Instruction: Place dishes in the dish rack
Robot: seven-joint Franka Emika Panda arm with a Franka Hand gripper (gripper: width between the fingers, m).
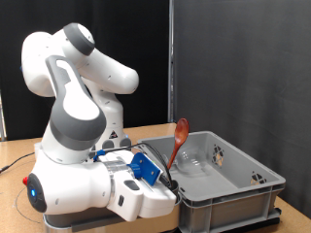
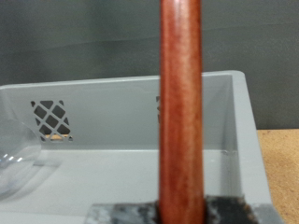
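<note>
My gripper (image 1: 166, 181) is shut on a reddish-brown wooden spoon (image 1: 178, 142) and holds it upright at the grey crate's near-left rim. In the wrist view the spoon's handle (image 2: 180, 103) runs straight up the middle, clamped between the dark fingertips (image 2: 121, 214), with the gripper (image 2: 180, 214) at the frame's lower edge. A clear glass piece (image 1: 194, 161) lies inside the crate and also shows in the wrist view (image 2: 13, 174). The light blue plate and the steel bowl are out of view.
The large grey crate (image 1: 255, 181) with vented walls stands on the wooden table (image 1: 146, 134) at the exterior view's lower right. The arm's white body fills the exterior view's left. Black curtains hang behind.
</note>
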